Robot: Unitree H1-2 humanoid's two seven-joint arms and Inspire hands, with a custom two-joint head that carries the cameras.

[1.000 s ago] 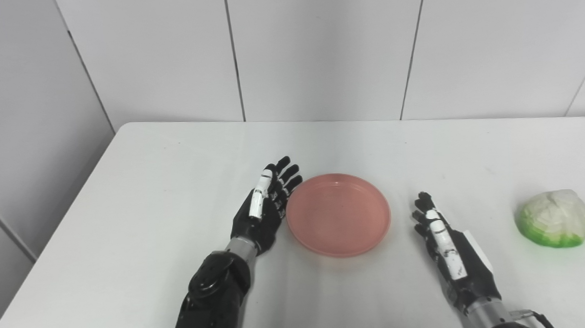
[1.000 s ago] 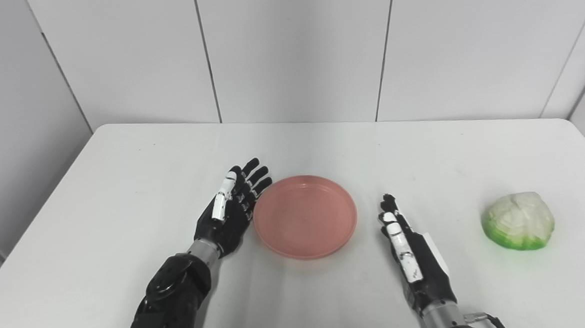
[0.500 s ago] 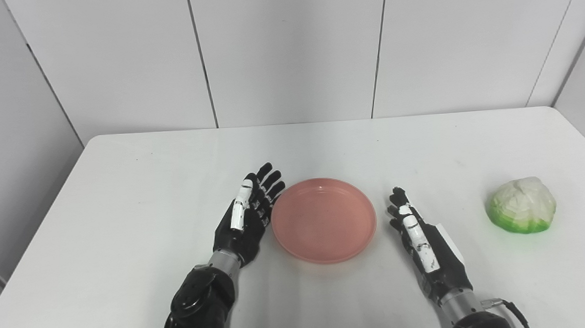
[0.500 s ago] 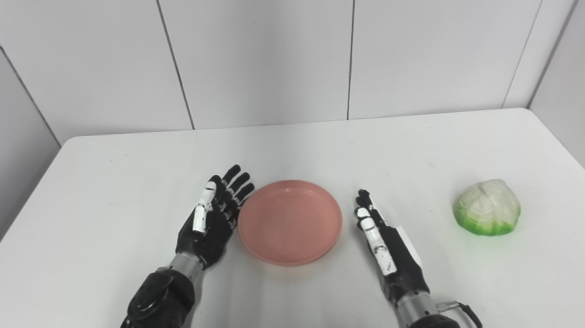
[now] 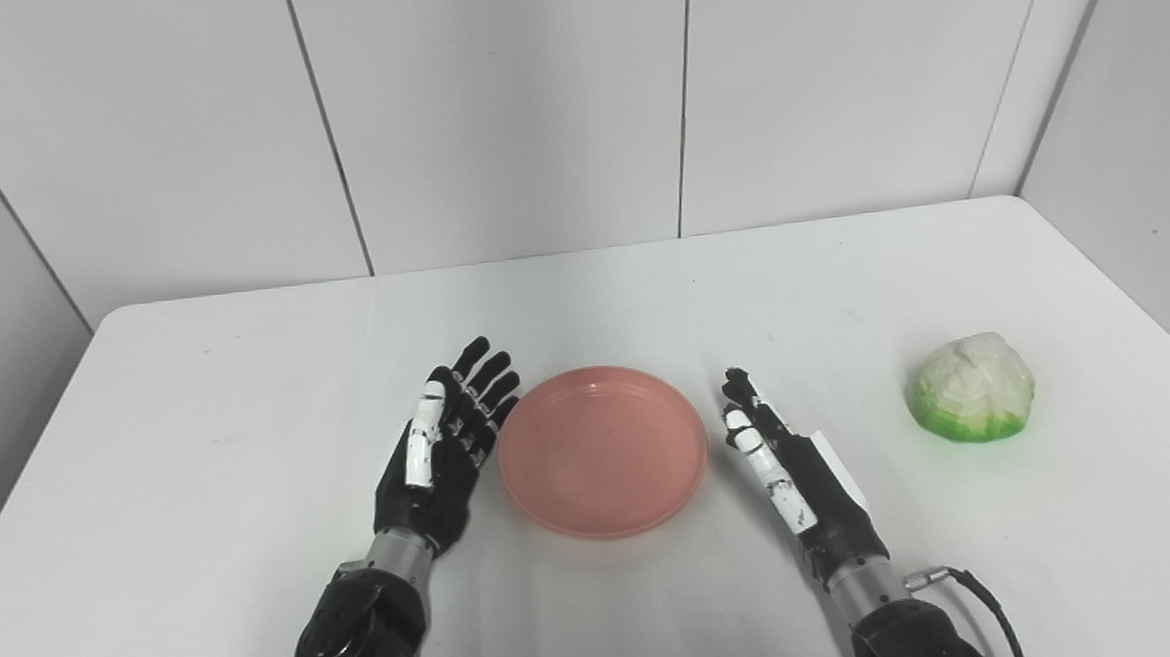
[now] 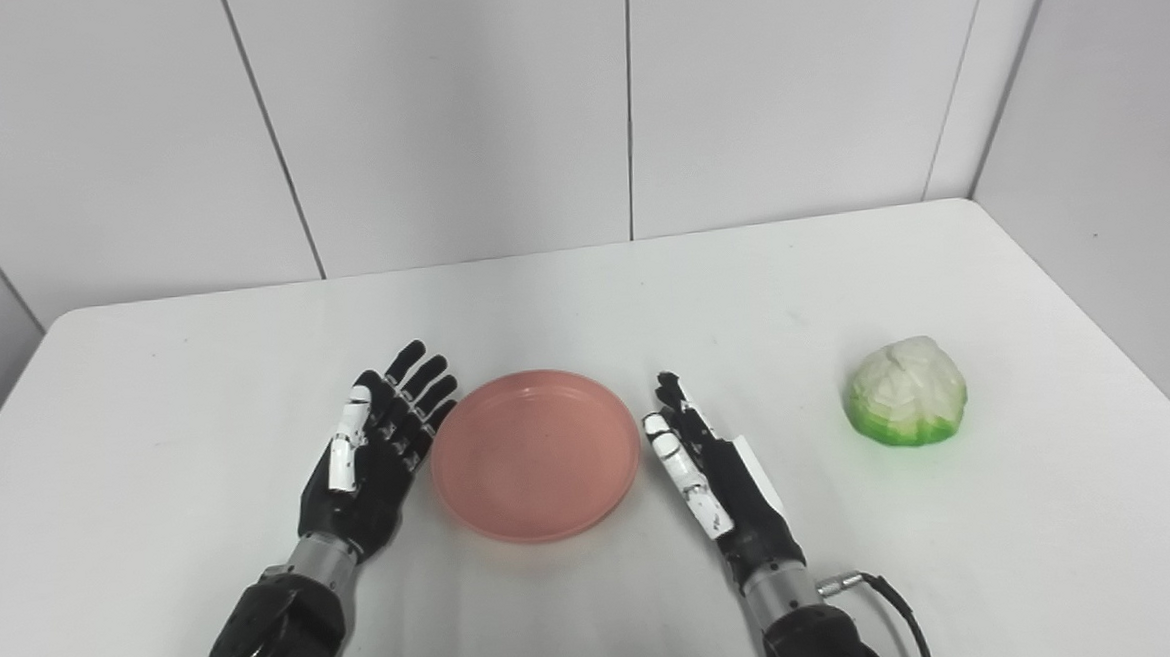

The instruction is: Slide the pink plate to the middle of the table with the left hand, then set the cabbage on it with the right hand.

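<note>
Left eye view and right eye view show the same white table (image 5: 249, 406) from the robot's head, with both forearms coming up from the bottom edge. At the centre of the table lies the pink plate (image 5: 601, 451), flat and with nothing on it. The left hand (image 5: 439, 456) stands at the plate's 9 o'clock side, set on edge with the palm turned toward the plate; its fingers (image 5: 477, 369) are straight and spread a little, pointing toward 1 o'clock, and their tips lie just beside the rim, though contact cannot be made out. It holds nothing and is held wide. The right hand (image 5: 793, 473) stands at the plate's 3 o'clock side, also on edge, with fingers extended and close together, pointing toward 11 o'clock; it too is empty and unclenched, with a narrow strip of table showing between it and the rim. A dark cable (image 5: 969, 589) loops out from the right wrist. The cabbage (image 5: 971, 388), pale on top and green at the base, sits on the table further out at 3 o'clock, well apart from the right hand and from the plate, near the table's right edge.
</note>
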